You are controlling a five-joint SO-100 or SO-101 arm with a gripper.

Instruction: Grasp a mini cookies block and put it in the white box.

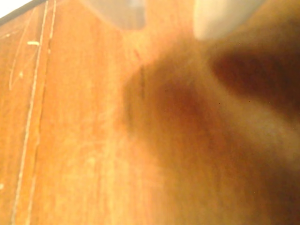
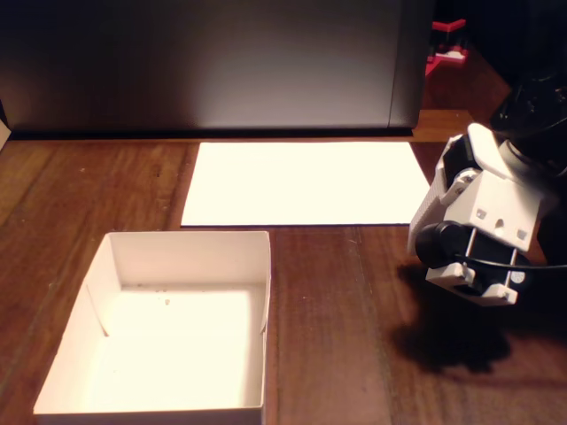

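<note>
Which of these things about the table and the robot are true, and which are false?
1. The white box holds a cookie. False: in the fixed view it holds only a few tiny crumbs.
2. A flat white paper sheet lies behind the box. True.
3. The robot arm is at the right side of the fixed view. True.
4. The arm is reaching down into the box. False: it hangs over the bare wooden table, well to the right of the box.
5. The box has a lid on it. False: it is open at the top.
6. The wrist view shows a cookie clearly. False: it shows blurred wood and shadow only.
</note>
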